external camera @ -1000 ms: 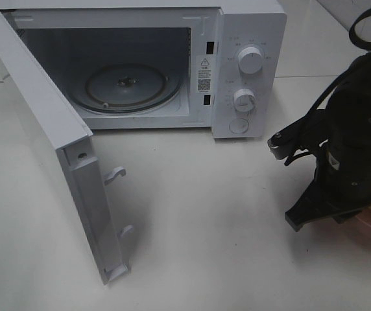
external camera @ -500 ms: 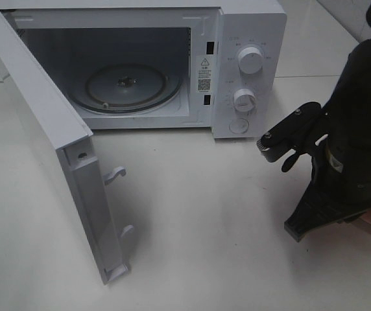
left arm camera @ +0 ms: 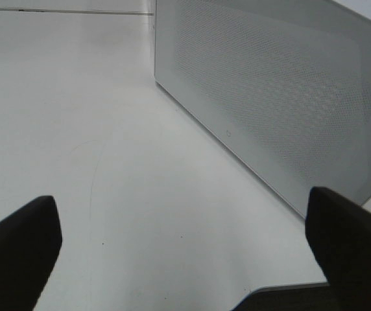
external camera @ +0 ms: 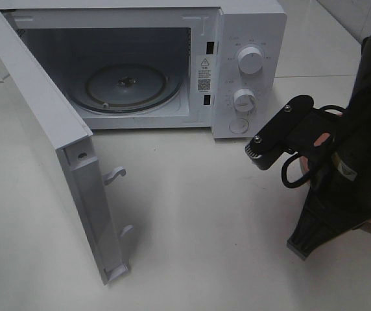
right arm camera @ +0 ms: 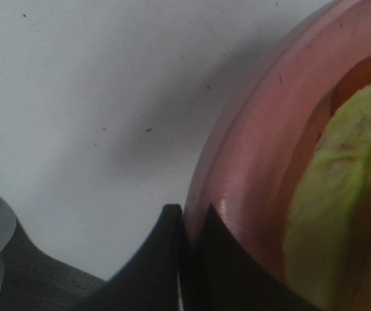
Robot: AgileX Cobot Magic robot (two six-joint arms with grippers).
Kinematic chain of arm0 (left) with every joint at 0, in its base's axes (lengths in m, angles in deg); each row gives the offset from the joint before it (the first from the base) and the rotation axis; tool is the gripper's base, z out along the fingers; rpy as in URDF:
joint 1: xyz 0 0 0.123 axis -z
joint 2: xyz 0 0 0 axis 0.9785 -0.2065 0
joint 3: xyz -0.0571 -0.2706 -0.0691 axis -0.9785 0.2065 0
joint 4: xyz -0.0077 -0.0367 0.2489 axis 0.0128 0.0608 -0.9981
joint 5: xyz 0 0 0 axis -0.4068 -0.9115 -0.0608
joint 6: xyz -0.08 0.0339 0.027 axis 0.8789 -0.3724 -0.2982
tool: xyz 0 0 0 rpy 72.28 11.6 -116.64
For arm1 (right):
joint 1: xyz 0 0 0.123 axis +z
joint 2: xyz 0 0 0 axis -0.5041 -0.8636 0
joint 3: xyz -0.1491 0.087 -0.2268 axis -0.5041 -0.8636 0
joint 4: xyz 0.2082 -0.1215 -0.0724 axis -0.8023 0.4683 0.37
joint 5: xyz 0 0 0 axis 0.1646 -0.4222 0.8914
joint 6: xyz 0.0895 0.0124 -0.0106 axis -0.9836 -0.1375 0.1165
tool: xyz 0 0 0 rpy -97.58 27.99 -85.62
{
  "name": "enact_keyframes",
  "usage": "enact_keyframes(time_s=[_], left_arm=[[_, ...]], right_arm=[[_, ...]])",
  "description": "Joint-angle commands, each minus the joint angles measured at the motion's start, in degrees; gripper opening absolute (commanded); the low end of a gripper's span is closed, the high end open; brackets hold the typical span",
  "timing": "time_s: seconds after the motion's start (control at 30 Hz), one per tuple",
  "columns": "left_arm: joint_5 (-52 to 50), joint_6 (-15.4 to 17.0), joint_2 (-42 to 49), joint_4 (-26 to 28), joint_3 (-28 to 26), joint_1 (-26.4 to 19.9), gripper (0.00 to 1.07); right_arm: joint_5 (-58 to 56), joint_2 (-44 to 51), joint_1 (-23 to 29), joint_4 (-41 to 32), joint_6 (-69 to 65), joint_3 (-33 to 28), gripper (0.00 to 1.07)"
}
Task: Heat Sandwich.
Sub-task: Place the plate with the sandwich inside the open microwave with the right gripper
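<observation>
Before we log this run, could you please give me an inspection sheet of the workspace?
Surface: white table, a few faint marks.
Job's things: sandwich on pink plate; microwave with door open and turntable bare.
Clutter: nothing seen.
Grippers: left gripper open, holding nothing; right gripper shut, apparently pinching the plate's rim.
Cables: black loop on right arm.
Surroundings: nothing seen.
</observation>
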Motion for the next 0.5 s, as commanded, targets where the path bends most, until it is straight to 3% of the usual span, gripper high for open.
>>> enact_keyframes(time_s=[0.03, 0.5], left_arm=[[-0.6, 0.1, 1.0, 0.7, 0.2, 0.2, 0.97], [-0.6, 0.1, 1.0, 0.7, 0.2, 0.2, 0.97]], right_arm=[[-1.4, 1.3, 2.2, 1.7, 1.0, -0.7, 0.0], [-3.0, 2.6, 11.3, 1.7, 2.4, -1.3, 0.0]])
